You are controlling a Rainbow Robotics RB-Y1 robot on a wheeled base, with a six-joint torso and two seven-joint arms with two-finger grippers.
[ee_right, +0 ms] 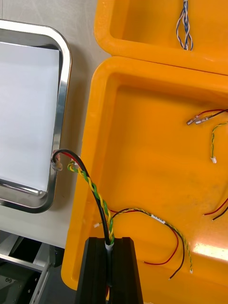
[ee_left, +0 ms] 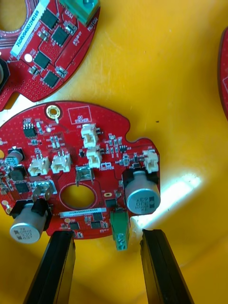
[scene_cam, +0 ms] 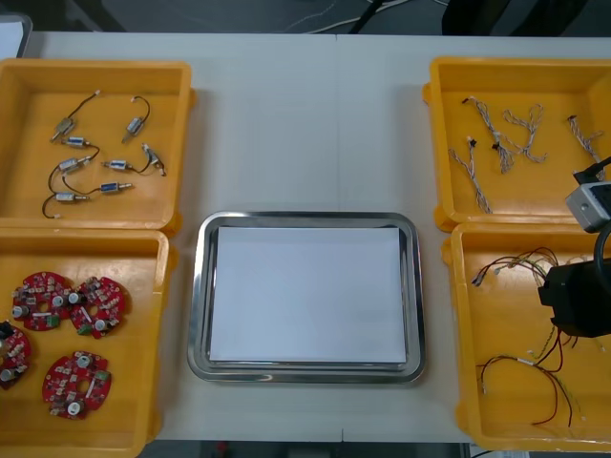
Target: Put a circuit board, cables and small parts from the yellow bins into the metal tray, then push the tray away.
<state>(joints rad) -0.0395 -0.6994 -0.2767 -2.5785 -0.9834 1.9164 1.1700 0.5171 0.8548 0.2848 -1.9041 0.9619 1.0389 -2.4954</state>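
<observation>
Black fingers of the right claw (ee_right: 110,244) are clamped narrow on 1 black, red, yellow and green cable (ee_right: 92,187), whose twisted length rises free from the fingertips. This claw is over the near right yellow bin (ee_right: 142,142), where other loose cables (ee_right: 209,114) lie on the floor. Over the near left yellow bin (ee_left: 190,95) the left claw (ee_left: 108,233) stands wide, with 1 finger at each side of the green connector (ee_left: 119,230) on a round red circuit board (ee_left: 95,156). Between the bins, the metal tray (scene_cam: 196,315), white inside, sits on the tabletop (scene_cam: 305,124).

The jaws are matte black slabs (square-tipped); the right wrist (scene_cam: 576,298) is black and grey.
</observation>
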